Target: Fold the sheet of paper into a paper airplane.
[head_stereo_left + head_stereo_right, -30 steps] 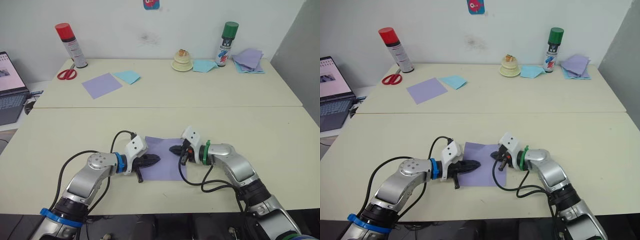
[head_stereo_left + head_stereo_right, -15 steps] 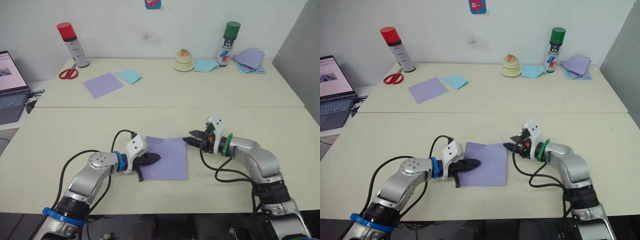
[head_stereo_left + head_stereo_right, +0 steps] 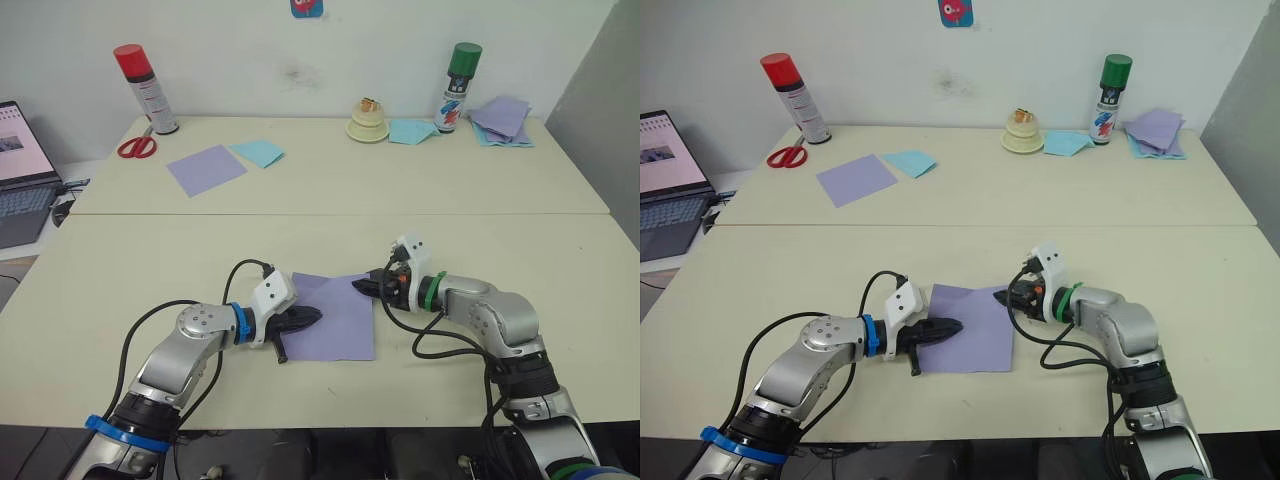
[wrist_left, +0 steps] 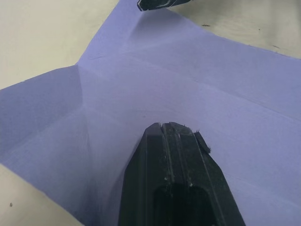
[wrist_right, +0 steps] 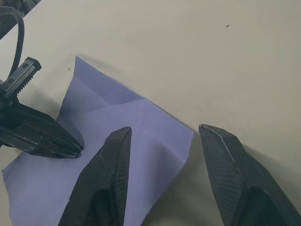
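I see a cream bench (image 3: 520, 250) against a white wall. At the back stand a red-capped can (image 3: 143, 88), scissors (image 3: 134, 148), spare sheets (image 3: 205, 169) and a green-capped can (image 3: 455, 87). The paper (image 3: 335, 318) lies flat, near me. My left gripper (image 3: 308, 317) presses it, jaws together; my right gripper (image 5: 162, 141) straddles its corner, jaws apart.

You've got two cream tables (image 3: 330, 195) butted together against a white wall (image 3: 300, 55). A grey panel (image 3: 600, 90) stands far right.
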